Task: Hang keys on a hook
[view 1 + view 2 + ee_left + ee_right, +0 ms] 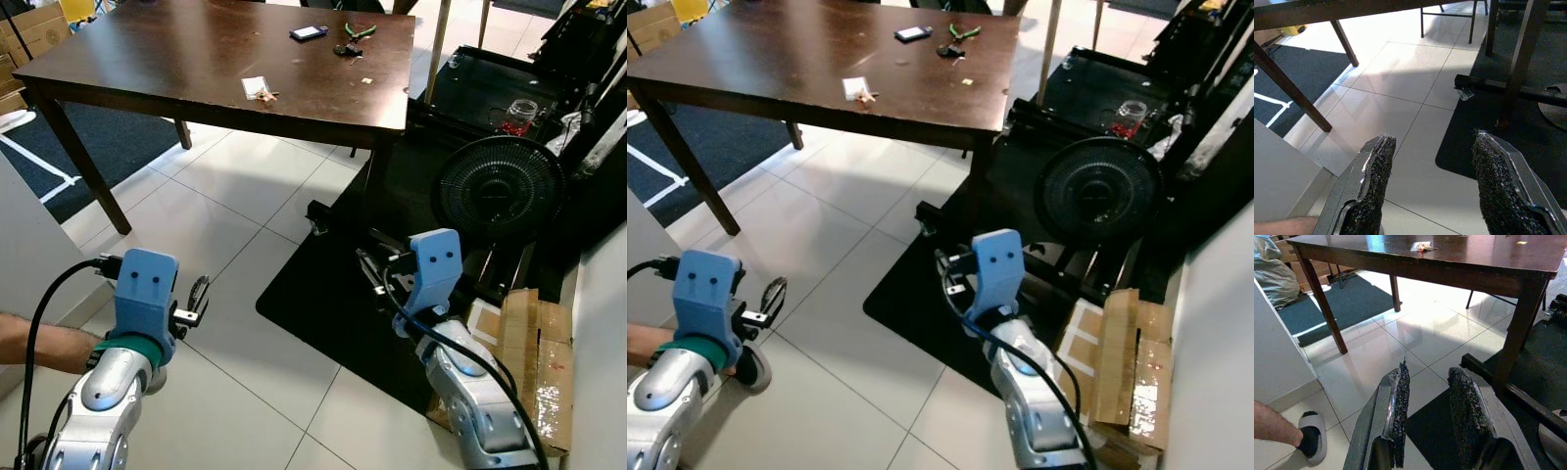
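Observation:
A small dark bunch with a green part (pixel 349 44), possibly the keys, lies near the far right of the brown table (pixel 176 59). Beside it are a small blue-faced item (pixel 309 32) and, nearer me, a white card (pixel 255 87). I can make out no hook. My left gripper (pixel 1432 191) is held high over the white floor tiles, open and holding nothing. My right gripper (pixel 1427 416) hovers open at the edge of the black mat (pixel 333 304), short of the table's right front leg (pixel 1518 328), also holding nothing.
A person's bare leg (pixel 39 345) and slippered foot (pixel 1311 436) are at my left, beside a grey wall (pixel 24 245). A black floor fan (pixel 500 188), a cardboard box (pixel 534 357) and dark equipment with a jar (pixel 519 115) stand at the right.

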Robot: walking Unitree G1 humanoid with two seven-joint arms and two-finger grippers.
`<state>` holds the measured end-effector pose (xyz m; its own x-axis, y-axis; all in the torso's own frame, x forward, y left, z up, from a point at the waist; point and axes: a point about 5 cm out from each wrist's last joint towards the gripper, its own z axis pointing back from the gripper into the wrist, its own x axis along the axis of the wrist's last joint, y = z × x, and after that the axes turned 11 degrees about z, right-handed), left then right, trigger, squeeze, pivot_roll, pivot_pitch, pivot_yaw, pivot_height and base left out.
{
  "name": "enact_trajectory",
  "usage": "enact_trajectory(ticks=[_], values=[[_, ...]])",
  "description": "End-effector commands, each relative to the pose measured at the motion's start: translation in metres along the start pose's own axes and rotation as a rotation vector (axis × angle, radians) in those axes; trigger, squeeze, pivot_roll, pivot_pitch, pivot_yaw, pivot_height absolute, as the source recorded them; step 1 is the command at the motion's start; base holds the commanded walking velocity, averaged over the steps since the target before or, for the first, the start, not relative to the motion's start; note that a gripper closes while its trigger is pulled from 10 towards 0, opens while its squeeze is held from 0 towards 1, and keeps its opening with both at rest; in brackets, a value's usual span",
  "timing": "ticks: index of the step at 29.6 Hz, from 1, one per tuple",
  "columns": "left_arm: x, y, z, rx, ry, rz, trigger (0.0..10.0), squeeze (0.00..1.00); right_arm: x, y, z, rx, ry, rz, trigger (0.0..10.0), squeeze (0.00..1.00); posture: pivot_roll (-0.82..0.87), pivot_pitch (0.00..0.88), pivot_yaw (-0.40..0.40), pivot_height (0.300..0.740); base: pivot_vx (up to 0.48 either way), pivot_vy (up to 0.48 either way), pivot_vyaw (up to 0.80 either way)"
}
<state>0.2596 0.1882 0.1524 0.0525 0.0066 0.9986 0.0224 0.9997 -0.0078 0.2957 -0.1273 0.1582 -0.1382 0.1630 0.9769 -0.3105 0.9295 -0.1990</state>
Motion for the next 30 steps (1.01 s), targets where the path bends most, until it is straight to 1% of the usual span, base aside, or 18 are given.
enact_trajectory(ticks=[1, 30], values=[[-0.0036, 0.0026, 0.0011, 0.009, 0.023, -0.002, 10.0, 0.00, -0.0020, 0.0013, 0.0009, 0.001, 0.009, -0.009, 10.0, 0.00, -0.08, 0.088, 0.095, 0.740, 0.000, 0.000, 0.00], [-0.0043, 0.0026, 0.0013, 0.010, 0.026, -0.004, 10.0, 0.00, -0.0025, 0.0019, 0.0011, 0.005, 0.013, -0.006, 10.0, 0.00, -0.08, 0.083, 0.095, 0.740, 0.000, 0.000, 0.00]])
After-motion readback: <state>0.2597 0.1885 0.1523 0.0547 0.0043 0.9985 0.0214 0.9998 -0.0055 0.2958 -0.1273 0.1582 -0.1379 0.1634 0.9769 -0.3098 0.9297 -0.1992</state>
